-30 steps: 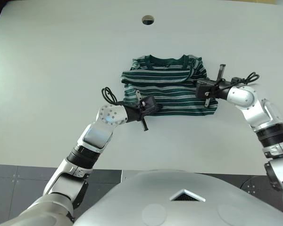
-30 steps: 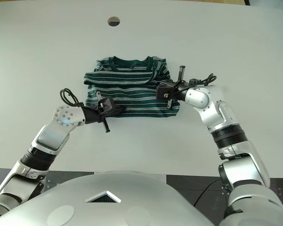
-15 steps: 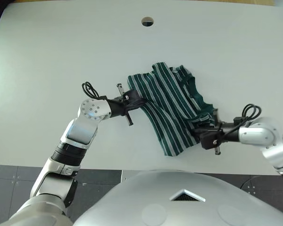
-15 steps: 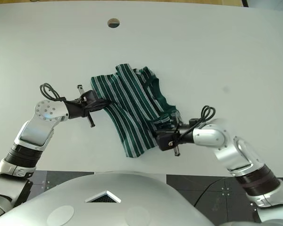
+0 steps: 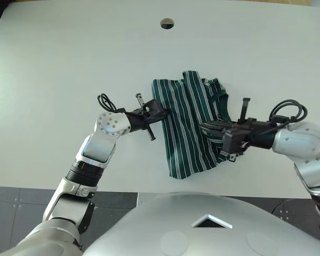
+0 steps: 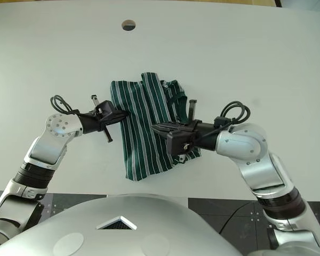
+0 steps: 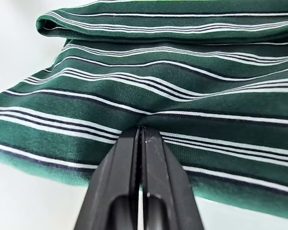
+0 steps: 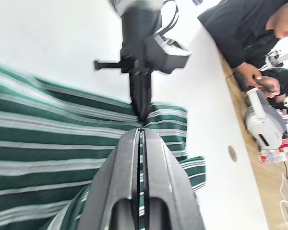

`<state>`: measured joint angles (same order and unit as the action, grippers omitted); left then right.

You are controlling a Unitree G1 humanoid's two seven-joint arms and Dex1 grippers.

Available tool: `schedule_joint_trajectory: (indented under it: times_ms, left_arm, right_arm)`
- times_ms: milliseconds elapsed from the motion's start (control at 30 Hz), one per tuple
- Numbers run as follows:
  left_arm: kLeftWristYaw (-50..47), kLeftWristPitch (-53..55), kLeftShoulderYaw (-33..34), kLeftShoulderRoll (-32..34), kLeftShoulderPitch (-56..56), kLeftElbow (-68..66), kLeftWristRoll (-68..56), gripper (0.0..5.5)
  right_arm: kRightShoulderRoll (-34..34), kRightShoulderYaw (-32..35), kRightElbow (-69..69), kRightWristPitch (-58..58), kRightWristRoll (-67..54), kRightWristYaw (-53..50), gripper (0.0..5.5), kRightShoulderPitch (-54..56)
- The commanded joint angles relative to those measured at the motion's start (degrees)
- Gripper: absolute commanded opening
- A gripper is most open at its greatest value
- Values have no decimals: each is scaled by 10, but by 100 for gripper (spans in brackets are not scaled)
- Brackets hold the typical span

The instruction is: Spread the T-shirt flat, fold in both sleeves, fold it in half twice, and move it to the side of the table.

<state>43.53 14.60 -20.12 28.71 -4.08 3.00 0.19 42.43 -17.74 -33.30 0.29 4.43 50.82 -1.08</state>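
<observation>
A folded green, white-striped cotton T-shirt [image 5: 189, 133] sits at the near middle of the white table [image 5: 69, 64]. The left gripper [image 5: 166, 112] is clamped on its left edge, and the right gripper [image 5: 202, 127] pinches fabric at its centre.

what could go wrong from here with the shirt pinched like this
1. The shirt lies skewed, with its nearest corner close to the table's front edge. A further pull toward the robot could drag it over.
2. The left gripper and right gripper both have jaws shut on cloth, close together, so they might bump or bunch it.
3. The shirt's far end looks doubled up and rumpled, so creases may get folded in.
</observation>
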Motion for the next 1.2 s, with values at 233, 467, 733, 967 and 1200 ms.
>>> schedule_joint_trajectory:
  times_ms: [233,467,733,967,1200]
  left_arm:
    - [2,-1,-5,-8,2,14,5,13]
    - [-1,2,-8,-10,1,17,11,13]
    - [-15,-2,-39,-4,-4,-37,69,13]
    - [-19,19,-57,5,-14,-51,97,13]
    - [-13,-1,-32,-1,-15,-50,66,13]
  right_arm:
    - [-122,-147,249,28,209,-80,11,140]
    - [-108,-191,319,-16,279,-84,11,132]
    - [-32,-133,288,-19,296,-70,11,122]
    - [52,-37,294,-21,267,-72,11,78]
    - [54,-10,279,-34,245,-76,11,48]
